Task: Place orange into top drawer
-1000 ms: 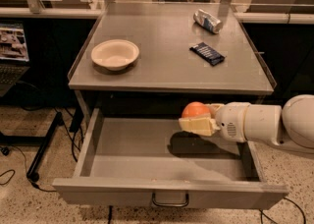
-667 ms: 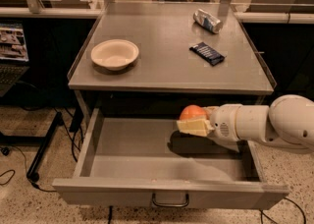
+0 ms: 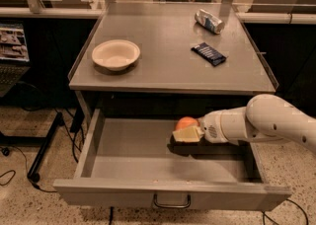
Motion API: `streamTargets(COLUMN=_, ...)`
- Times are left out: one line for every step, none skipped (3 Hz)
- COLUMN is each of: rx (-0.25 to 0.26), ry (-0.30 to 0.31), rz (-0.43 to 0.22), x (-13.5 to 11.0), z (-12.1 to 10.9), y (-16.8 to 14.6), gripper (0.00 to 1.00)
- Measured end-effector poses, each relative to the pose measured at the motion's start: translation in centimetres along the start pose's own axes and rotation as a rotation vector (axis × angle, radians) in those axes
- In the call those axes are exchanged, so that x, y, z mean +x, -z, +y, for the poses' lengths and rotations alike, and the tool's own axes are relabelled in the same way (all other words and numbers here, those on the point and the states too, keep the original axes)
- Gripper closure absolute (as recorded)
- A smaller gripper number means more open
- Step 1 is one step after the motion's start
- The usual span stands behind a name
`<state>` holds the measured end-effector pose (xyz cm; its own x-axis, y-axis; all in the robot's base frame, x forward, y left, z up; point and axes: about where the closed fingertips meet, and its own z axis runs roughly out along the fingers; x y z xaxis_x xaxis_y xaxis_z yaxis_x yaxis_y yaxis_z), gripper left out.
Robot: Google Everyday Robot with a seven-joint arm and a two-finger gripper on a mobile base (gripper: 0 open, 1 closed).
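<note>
- A grey metal table (image 3: 168,71) with a raised rim stands in a lab, seen from the front and above.
- The top drawer (image 3: 123,155) under the table is pulled wide open; a small curved handle (image 3: 171,202) sits at the centre of its flat front.
- A white robot arm (image 3: 269,120) reaches in from the right, into the open drawer.
- The gripper (image 3: 184,129) is inside the drawer, right of centre and towards the back.
- Its cream fingers (image 3: 188,134) are closed on the orange (image 3: 186,122), which shows just above the near finger.
- The orange is within the drawer's walls; a dark shadow lies on the drawer floor beneath it, and whether it touches the floor cannot be told.
- On the table, a cream bowl (image 3: 116,54) stands at the left.
- A silver-blue drink can (image 3: 209,21) lies on its side at the back right.
- A dark snack bar wrapper (image 3: 209,54) lies flat in front of the can.
</note>
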<state>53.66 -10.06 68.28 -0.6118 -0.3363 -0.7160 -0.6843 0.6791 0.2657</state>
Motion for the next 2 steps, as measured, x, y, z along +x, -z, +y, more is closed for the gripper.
streamTargets(rx=0.0, ry=-0.037, rz=0.058, x=1.8, z=-0.8, y=-1.4, gripper=1.0)
streamTargets(rx=0.007, ry=-0.071, rz=0.096, x=3.2, z=-1.5, y=-2.0, gripper=0.97)
